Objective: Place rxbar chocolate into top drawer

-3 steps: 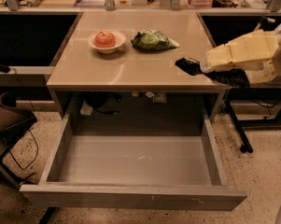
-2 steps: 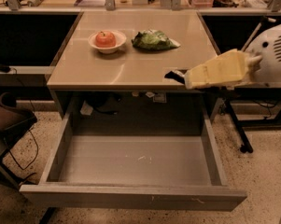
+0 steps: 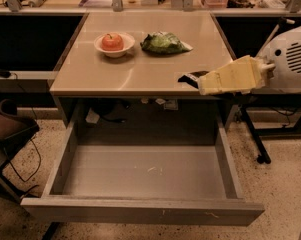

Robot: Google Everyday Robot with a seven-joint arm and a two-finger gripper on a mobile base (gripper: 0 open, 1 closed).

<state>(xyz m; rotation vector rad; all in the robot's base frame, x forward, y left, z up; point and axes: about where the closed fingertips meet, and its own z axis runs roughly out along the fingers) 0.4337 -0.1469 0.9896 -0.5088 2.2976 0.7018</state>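
The rxbar chocolate (image 3: 188, 77), a small black wrapper, sticks out of the tip of my gripper (image 3: 198, 80) just over the front right edge of the beige tabletop (image 3: 140, 74). The gripper's pale yellow fingers (image 3: 230, 76) reach in from the right and are shut on the bar. The top drawer (image 3: 140, 211) is pulled wide open below the tabletop. Its grey inside (image 3: 145, 171) holds nothing.
A white bowl (image 3: 113, 45) with a red fruit and a green snack bag (image 3: 165, 42) sit at the back of the tabletop. My white arm housing (image 3: 290, 59) and a black stand leg (image 3: 253, 136) are at the right. A dark chair (image 3: 7, 129) and cables are at the left.
My gripper has moved left and toward the table's front edge with the black bar in it. The drawer, bowl and bag have not moved.
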